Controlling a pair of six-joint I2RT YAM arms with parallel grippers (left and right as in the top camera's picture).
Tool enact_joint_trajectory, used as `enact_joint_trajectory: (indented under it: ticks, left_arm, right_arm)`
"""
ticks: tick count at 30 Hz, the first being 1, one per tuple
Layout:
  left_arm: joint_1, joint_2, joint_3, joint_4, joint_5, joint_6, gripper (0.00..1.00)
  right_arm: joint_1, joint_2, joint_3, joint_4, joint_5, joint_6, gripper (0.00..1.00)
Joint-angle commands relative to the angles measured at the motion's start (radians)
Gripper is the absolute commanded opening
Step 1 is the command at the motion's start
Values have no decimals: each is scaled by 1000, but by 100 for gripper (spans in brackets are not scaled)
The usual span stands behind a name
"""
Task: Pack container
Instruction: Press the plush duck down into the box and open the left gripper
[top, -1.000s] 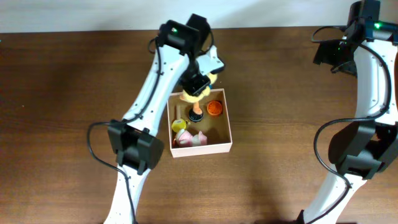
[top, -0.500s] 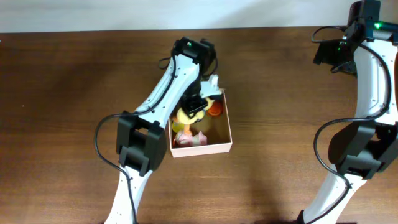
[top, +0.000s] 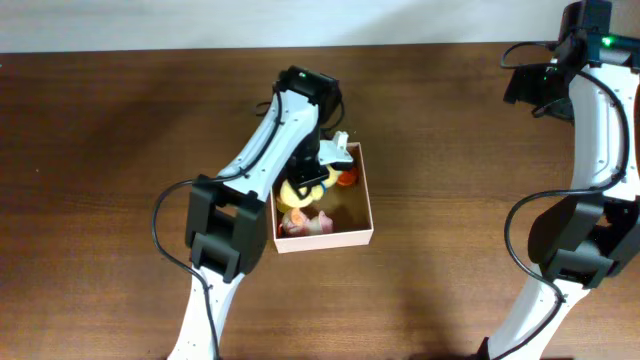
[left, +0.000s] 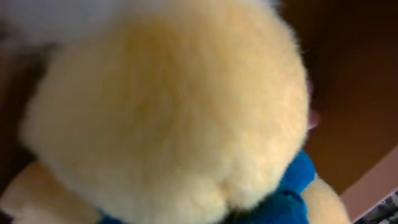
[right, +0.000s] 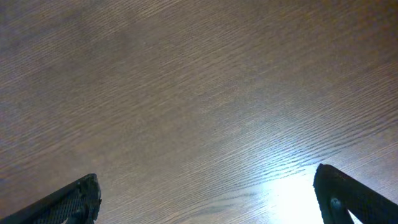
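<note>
The container (top: 366, 205) is a square shallow box with pale pink walls and a tan inside, at the table's middle. My left gripper (top: 318, 168) is down over its left half, shut on a yellow plush toy (top: 297, 191) that sits low in the box. In the left wrist view the plush (left: 168, 106) fills the frame, with a blue part (left: 292, 186) at its lower edge; the fingers are hidden. An orange toy (top: 349, 177) and a pink toy (top: 305, 224) lie in the box. My right gripper (right: 208, 193) is open and empty over bare table.
The right arm (top: 590, 120) stands at the far right, its gripper (top: 525, 85) high near the back edge. The dark wooden table (top: 120, 150) surrounds the box. A strip of the box wall (left: 376, 190) shows in the left wrist view.
My left gripper has come down and toward the front with the yellow plush, from above the box's back edge into the box. The right arm has not moved.
</note>
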Motion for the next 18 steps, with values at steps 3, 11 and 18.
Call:
enact_joint_trajectory:
  ticks: [3, 11, 18]
  left_arm:
    - [-56, -27, -7, -2, 47, 88, 7]
    - [-96, -27, -7, -1, 99, 147, 6]
    - [-89, -27, -26, 19, 70, 198, 4]
  right_arm:
    - [1, -14, -2, 0, 2, 13, 99]
    - [1, -14, -2, 0, 2, 13, 99]
    - [1, -14, -2, 0, 2, 13, 99]
